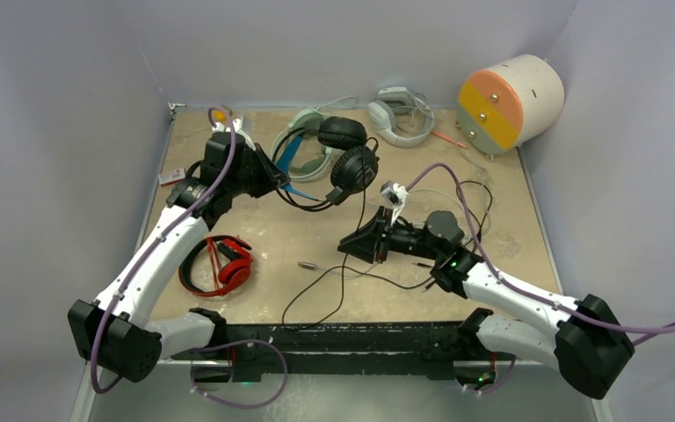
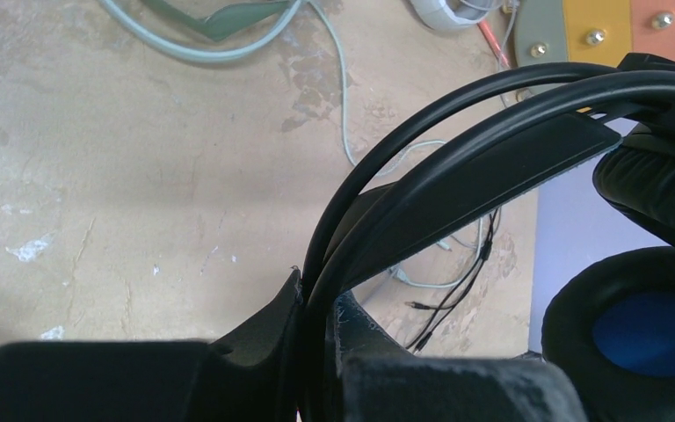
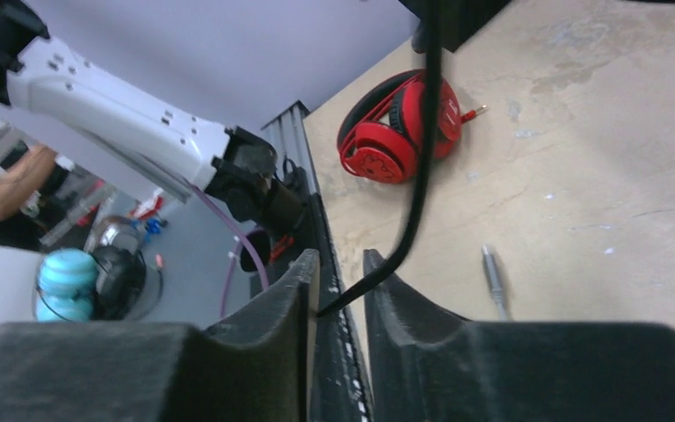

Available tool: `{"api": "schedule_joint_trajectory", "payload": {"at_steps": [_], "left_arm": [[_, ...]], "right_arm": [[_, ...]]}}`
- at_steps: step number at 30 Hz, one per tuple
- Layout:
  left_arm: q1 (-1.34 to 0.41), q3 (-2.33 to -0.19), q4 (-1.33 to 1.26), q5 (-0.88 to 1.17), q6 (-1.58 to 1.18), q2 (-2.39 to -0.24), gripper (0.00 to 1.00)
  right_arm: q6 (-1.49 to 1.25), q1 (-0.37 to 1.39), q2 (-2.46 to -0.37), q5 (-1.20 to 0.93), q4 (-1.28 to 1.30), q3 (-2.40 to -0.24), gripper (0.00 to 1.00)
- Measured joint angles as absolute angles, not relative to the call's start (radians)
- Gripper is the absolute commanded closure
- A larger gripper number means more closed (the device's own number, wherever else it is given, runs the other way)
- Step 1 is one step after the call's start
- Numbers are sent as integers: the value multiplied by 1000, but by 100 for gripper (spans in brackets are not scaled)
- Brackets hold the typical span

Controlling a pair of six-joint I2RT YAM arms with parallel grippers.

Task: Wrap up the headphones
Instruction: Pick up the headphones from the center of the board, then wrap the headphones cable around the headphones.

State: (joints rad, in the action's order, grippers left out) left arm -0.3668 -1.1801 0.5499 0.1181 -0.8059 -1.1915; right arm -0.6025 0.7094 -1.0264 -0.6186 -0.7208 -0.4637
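Clamping the black headset (image 1: 352, 165), one of four, the left hand (image 2: 318, 315) is closed; the right hand (image 3: 338, 274) perhaps pinches one cable (image 3: 418, 176)

A scuffed tan wooden table (image 1: 299, 229) carries a red-and-black headset (image 1: 220, 266) near left, a mint-green and white headset (image 1: 306, 120) and a grey-white headset (image 1: 397, 117) at the far edge, and an orange-and-yellow-faced white drum (image 1: 510, 101) far right. A thin pale grey cable's metal jack plug (image 1: 307, 264) lies near centre.
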Motion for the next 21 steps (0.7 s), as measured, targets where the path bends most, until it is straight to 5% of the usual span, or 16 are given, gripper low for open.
{"api": "schedule_joint_trajectory", "payload": {"at_steps": [5, 12, 21], "left_arm": [[-367, -1068, 479, 63, -863, -1147, 100], [-367, -935, 403, -35, -908, -1083, 100], [-366, -911, 357, -83, -960, -1062, 100]], "right_arm": [[-609, 814, -1087, -525, -706, -514, 92], [-591, 991, -1269, -444, -699, -658, 92], [-600, 1078, -1440, -405, -716, -723, 65]]}}
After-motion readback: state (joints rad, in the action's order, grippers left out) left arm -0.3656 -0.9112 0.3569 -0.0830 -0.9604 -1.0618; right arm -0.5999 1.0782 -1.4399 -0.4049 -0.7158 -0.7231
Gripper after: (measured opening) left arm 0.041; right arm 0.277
